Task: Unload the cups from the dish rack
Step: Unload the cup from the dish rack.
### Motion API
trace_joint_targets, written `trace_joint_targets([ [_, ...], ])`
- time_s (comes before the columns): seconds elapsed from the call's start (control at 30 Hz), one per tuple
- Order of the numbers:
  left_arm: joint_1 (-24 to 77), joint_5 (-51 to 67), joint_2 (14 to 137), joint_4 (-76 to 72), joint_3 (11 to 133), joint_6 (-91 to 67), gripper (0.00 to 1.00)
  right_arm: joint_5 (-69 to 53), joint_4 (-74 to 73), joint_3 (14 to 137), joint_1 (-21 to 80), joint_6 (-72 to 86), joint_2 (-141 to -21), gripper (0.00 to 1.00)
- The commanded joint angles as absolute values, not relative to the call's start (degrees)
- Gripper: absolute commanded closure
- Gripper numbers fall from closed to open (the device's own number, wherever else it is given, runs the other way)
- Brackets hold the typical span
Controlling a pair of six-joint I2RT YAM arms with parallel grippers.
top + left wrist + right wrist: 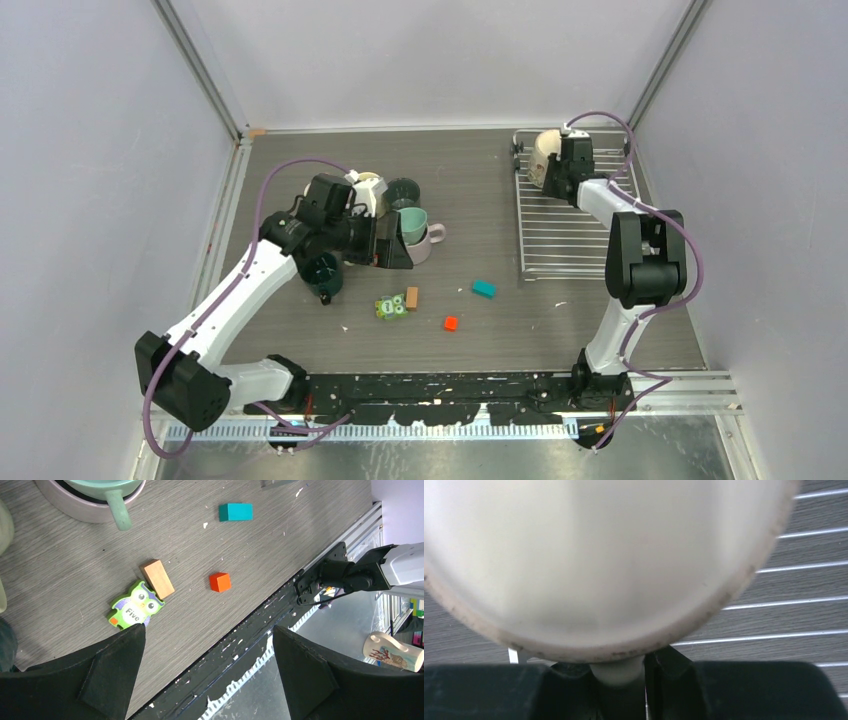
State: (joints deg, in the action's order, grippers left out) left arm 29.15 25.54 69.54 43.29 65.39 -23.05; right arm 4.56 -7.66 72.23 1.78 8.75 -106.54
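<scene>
- at the far left corner of the dish rack [575,235], the right end effector [620,677] is pinching narrow on what looks like the handle of the cream cup [594,560], with a finger pressing on either side.
- the cream cup is sitting on the rack's bars and is the only cup showing there in the overhead view.
- the other cups [412,222] are standing bunched on the table [480,180], left of the rack and well apart from it.
- the left end effector [207,645] is hanging wide with nothing between its fingers, over the near edge of that bunch.
- judging by this, the step in hand is the grasp on the last cup.
- the next move is calling for a lift clear of the low rim, then a carry left to a bare patch near the bunch. it should go slowly, since a handle grip could let the cup swing.
</scene>
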Motion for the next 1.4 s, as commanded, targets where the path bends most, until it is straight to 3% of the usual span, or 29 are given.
trace_joint_targets([
  [0.0, 29.3, 25.4, 69.4, 43.0, 67.2, -22.0, 0.00, 7.1, -3.2, 71.0, 2.6, 8.8, -106.3, 0.74],
  [0.23, 29.4, 25.3, 69.7, 42.9, 67.2, -22.1, 0.00, 9.9, -2.9, 70.4, 3.6, 8.8, -104.5, 0.99],
  [1.37, 29.3, 25.7, 72.3, 14.5, 66.4, -50.6, 0.00, 14.3, -21.1, 83.1, 9.2, 16.2, -81.9, 0.99],
])
